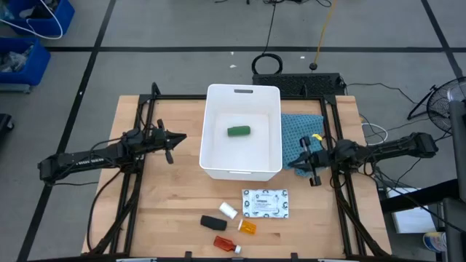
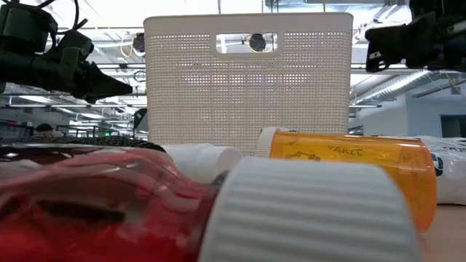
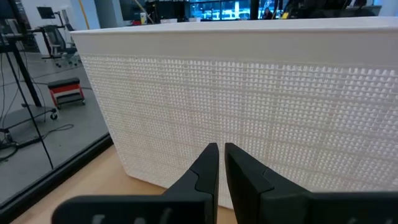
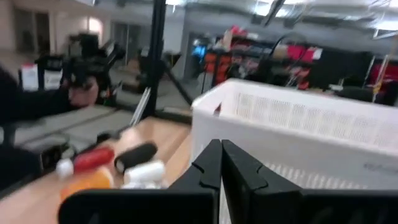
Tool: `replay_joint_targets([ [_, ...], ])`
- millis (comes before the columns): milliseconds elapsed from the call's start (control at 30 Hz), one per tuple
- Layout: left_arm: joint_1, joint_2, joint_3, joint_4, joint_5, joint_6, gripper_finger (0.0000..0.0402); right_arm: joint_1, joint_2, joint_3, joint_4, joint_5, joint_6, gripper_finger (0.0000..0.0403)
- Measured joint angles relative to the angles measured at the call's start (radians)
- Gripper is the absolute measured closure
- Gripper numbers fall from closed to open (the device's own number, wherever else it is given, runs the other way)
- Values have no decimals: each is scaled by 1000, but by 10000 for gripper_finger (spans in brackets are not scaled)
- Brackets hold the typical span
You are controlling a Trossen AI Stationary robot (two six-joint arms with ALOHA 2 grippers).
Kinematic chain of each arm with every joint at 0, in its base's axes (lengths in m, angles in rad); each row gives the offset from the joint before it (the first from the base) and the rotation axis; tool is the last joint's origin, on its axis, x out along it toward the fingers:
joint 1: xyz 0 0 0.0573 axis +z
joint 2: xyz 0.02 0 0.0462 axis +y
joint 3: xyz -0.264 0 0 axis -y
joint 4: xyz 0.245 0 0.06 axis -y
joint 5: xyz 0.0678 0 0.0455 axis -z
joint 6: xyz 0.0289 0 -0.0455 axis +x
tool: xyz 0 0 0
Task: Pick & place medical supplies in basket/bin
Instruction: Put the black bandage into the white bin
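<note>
The white bin (image 1: 216,149) stands mid-table with a green oblong (image 1: 238,131) lying on its floor. Near the front edge lie a flat white printed packet (image 1: 265,203), a small white cylinder (image 1: 228,210), a black oblong (image 1: 212,221), an orange vial (image 1: 247,227) and a red bottle with a white cap (image 1: 227,244). My left gripper (image 1: 180,137) hovers shut just left of the bin, pointing level at its wall (image 3: 249,106). My right gripper (image 1: 300,154) hovers shut just right of the bin, above a teal cloth (image 1: 300,131). Neither holds anything.
The teal cloth lies against the bin's right side. Black frame rails (image 1: 145,145) run along both sides of the wooden table. In the low view the red bottle (image 2: 95,204) and orange vial (image 2: 349,164) fill the foreground. Bare wood lies at the front left.
</note>
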Motion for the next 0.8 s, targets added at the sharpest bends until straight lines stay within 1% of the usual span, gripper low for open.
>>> replay_joint_targets([
  [200, 0, 0, 0, -35, 12, -20, 369, 0, 0, -1, 5, 1, -17, 403],
  [567, 0, 0, 0, -21, 21, -29, 369, 0, 0, -3, 31, 1, -8, 403],
  [700, -4, 0, 0, -22, 70, -29, 369, 0, 0, -3, 34, 1, -4, 403],
  [800, -29, 0, 3, -26, 114, -3, 369, 0, 0, -3, 45, 1, -4, 403],
])
